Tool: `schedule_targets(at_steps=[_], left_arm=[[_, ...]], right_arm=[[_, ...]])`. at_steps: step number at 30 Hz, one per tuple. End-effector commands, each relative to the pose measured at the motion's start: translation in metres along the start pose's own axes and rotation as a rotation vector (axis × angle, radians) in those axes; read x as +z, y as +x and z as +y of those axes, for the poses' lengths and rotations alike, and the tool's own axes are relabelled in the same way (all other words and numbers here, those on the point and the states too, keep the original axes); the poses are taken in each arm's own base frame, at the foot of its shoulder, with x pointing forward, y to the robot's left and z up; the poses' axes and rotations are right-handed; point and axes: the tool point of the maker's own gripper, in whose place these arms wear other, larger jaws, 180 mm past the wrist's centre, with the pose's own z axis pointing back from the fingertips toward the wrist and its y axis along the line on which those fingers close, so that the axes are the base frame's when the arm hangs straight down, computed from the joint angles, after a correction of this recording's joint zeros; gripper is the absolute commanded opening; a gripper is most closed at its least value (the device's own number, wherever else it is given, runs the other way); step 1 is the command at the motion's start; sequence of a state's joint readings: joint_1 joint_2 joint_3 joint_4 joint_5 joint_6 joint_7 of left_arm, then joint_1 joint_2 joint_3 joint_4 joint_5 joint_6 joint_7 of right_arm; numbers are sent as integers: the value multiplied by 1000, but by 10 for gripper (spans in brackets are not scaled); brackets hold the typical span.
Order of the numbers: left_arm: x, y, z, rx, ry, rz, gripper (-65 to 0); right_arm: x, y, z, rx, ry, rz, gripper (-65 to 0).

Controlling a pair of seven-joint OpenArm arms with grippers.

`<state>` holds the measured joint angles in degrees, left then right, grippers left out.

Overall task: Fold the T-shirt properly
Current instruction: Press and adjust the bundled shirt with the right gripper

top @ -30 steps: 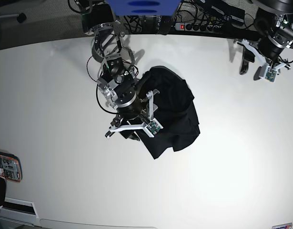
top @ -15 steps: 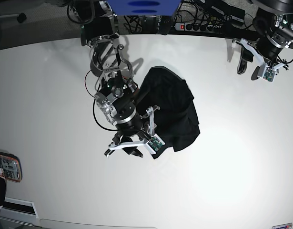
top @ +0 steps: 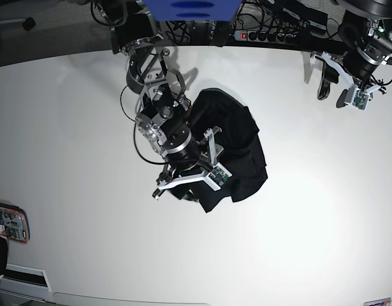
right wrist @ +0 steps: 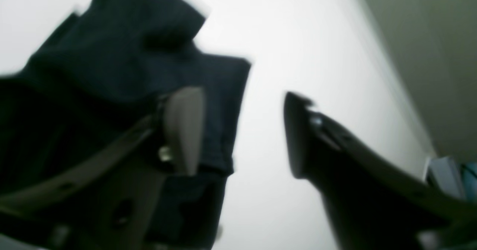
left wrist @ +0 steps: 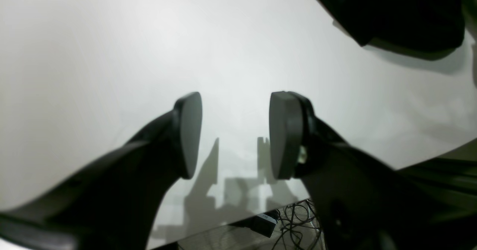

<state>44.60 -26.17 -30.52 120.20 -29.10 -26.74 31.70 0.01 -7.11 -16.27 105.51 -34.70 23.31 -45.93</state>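
Left wrist view: the left gripper stood wide apart, nothing between its pads, only bare white table beneath and ahead of it. A dark mass sat beyond the tool, up and off toward the upper right edge — it could be the T-shirt, though the view was too partial to be sure. Either way the left tool was well apart from any cloth.

Right wrist view: blurred. The right gripper had its jaws spread with white table showing in the gap; it held nothing that could be made out. The T-shirt lay ahead of the tool and to the side of one finger, its edge just past that finger — whether touching, I could not tell through the blur.

Base view: the right gripper hung over the near-left corner of the T-shirt, the garment stretching away from it up and to the right. The left gripper stayed out of it, far off toward the table's far edge. The right arm was clearly the nearer one.

The shirt looked like a bunched, wrinkled black heap, roughly elongated from the far end down to a pointed corner beside the right tool; no sleeves or label could be picked out. My judgement: it was far from a tidy fold, and the corner under the right tool was the likely grasp point.
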Motion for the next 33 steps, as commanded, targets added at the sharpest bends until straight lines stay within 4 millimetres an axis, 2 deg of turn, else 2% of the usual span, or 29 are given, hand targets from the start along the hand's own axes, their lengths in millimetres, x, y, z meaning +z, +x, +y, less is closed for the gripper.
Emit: schedule_targets(at_steps=[1, 3, 7, 15, 24, 28, 33], left_arm=[[3, 8, 0, -11, 0, -29, -365], [3, 8, 0, -11, 0, -29, -366], [3, 9, 1, -13, 2, -31, -367], [3, 8, 0, -11, 0, -28, -367], [3, 7, 0, -11, 0, -26, -368], [3, 7, 0, -11, -1, -25, -368], [2, 8, 0, -11, -1, -29, -368]], right_arm=[[3, 5, -4, 12, -8, -27, -242], [4, 2, -4, 17, -7, -20, -205], [6, 0, -3, 11, -7, -17, -203], [16, -14, 19, -17, 30, 10, -203], [17, -13, 16, -21, 22, 5, -203], [23, -33, -6, 2, -28, 41, -203], [28, -49, 12, -17, 8, 80, -203]])
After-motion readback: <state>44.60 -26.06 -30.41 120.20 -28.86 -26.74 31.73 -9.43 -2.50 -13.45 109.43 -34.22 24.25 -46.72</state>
